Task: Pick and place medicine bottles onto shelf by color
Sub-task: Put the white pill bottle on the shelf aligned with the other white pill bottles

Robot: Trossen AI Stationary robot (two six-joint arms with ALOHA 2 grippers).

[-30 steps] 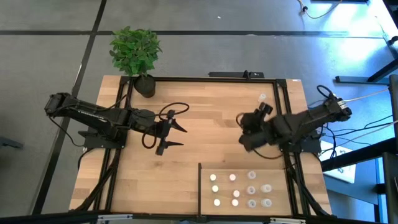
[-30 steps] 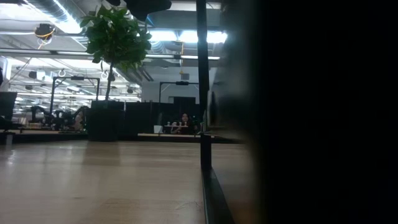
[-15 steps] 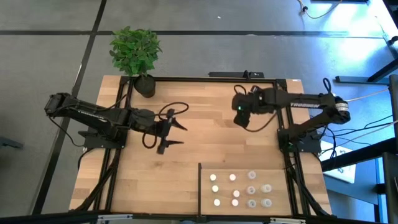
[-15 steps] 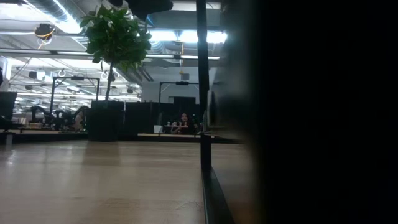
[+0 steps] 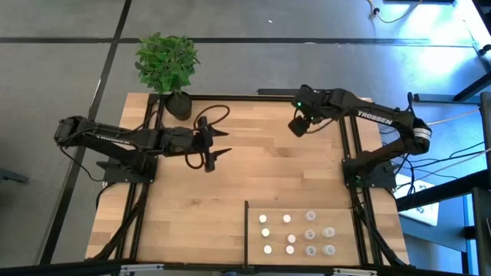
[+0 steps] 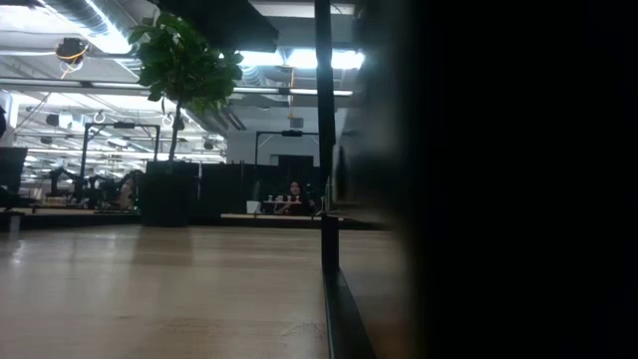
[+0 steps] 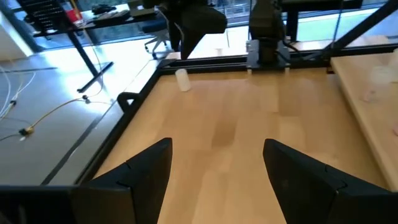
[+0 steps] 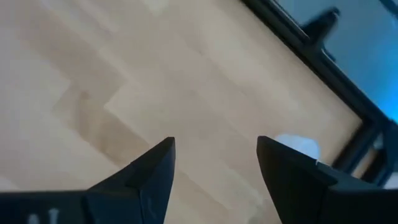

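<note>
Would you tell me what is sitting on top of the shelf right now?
Eleven small medicine bottles stand in rows on the shelf: white-capped ones toward the left, translucent grey toward the right. Nothing overhead covers them; the shelf's near edge is in frame.

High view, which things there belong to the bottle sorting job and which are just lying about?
Part of the job: medicine bottles standing on the shelf; one loose bottle by the table's far edge; right gripper, open, near it; left gripper, open, mid-table.
Just lying about: potted plant at the table's far left corner.
</note>
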